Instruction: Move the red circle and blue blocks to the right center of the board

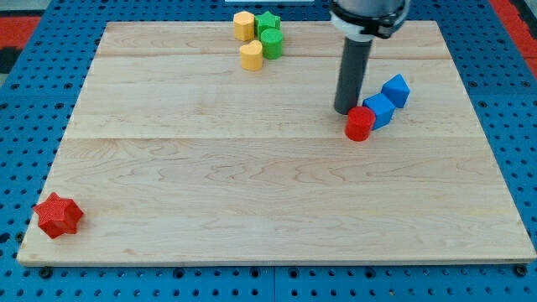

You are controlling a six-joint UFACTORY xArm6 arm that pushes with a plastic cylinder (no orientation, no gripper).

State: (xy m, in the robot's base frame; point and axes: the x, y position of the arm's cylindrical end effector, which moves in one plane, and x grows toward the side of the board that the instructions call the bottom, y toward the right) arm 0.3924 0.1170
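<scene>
Camera view. My tip [345, 111] rests on the worktop [252, 193] in the right half, a little above the middle. The end effector is a plain dark rod with nothing to open or shut, and it has hold of nothing; it can only shove.

The relation that counts: the red circle [359, 123] lies just beside my tip, to its right and slightly toward the view's bottom, apparently touching or nearly so. Beyond it, further to my tip's right, sits the nearer blue block [378, 110], touching the red circle. The second blue block [396, 90] lies up and to the right of that one, the two apparently in contact. The three form a short slanted row whose long axis runs from lower left to upper right, away from my tip. A push toward the view's right would likely carry the row further toward the right edge, though the slant may let the blocks slip apart.

The red circle is a small upright cylinder, bright red. The nearer blue block looks cube-like and the second one triangular.

Well away from my tip, a red star [58, 216] sits far to the lower left, and yellow and green blocks [258, 38] cluster to the upper left.
</scene>
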